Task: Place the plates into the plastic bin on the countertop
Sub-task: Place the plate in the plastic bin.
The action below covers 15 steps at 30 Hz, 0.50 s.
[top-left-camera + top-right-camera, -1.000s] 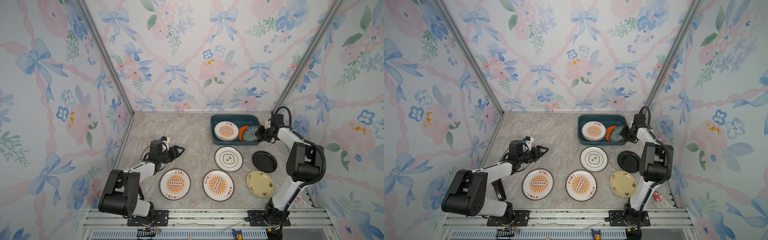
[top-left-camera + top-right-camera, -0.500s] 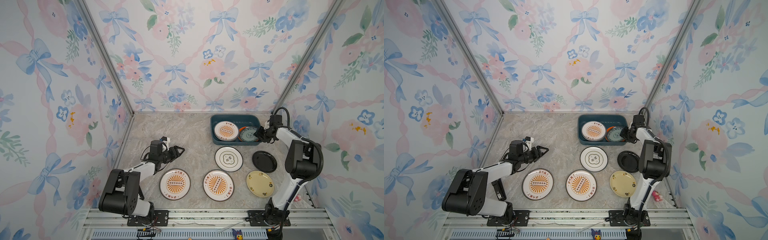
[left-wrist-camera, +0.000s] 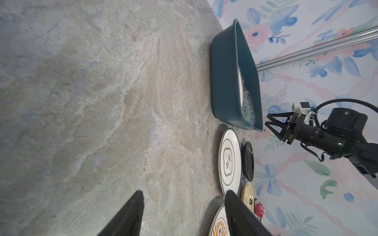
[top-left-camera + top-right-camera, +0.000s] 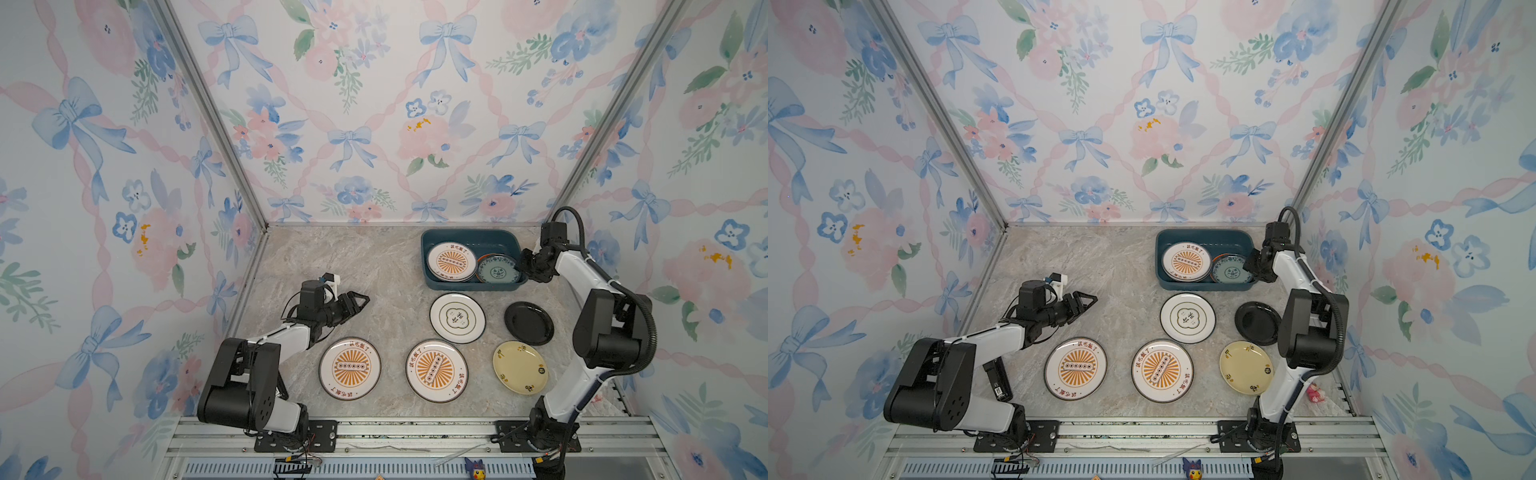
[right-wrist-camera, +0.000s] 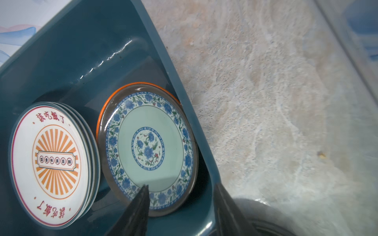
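On the marble countertop [image 4: 353,257], the right gripper [image 5: 181,185], shut a moment ago, is standing half open and empty, so the teal plate [image 5: 148,151] is lying released inside the plastic bin [image 5: 81,51], while the left gripper [image 4: 361,301] is hovering open and five plates [image 4: 457,318] are waiting outside.

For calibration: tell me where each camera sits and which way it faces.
Both top views: high over the front rail, looking down at the countertop and plastic bin; left gripper and right gripper show with their arms.
Left wrist: on the left arm, looking across the countertop toward the bin; its open gripper shows.
Right wrist: over the bin's wall, looking down at the teal plate inside; its open gripper shows.
Shared: left wrist and top views show the right gripper.
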Tool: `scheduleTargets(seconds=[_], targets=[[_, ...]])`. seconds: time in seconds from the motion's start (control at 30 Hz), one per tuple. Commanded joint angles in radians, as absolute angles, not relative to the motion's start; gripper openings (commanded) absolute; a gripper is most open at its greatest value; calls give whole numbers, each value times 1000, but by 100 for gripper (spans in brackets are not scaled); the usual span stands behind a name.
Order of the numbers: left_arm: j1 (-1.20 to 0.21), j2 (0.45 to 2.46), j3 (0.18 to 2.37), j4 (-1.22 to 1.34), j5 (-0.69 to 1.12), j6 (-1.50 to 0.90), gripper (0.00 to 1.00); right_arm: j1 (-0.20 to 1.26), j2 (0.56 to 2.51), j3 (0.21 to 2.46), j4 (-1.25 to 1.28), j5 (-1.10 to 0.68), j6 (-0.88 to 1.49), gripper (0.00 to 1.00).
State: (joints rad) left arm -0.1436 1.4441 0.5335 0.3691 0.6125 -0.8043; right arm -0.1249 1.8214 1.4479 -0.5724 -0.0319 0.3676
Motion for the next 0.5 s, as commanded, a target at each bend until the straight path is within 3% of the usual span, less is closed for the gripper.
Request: scheduleTargets(seconds=[0.0,0.23,0.47], targets=[[-151,1456,555,374,630,-778,65,-85,1763,1503,-638,26,333,50],[-152,1451,555,374,636,-778,65,10,1794,1579,-685,-57,335,51],[-219,1436,604,328,643,-734,65,99,1723,1488,-605,-116,361,51]])
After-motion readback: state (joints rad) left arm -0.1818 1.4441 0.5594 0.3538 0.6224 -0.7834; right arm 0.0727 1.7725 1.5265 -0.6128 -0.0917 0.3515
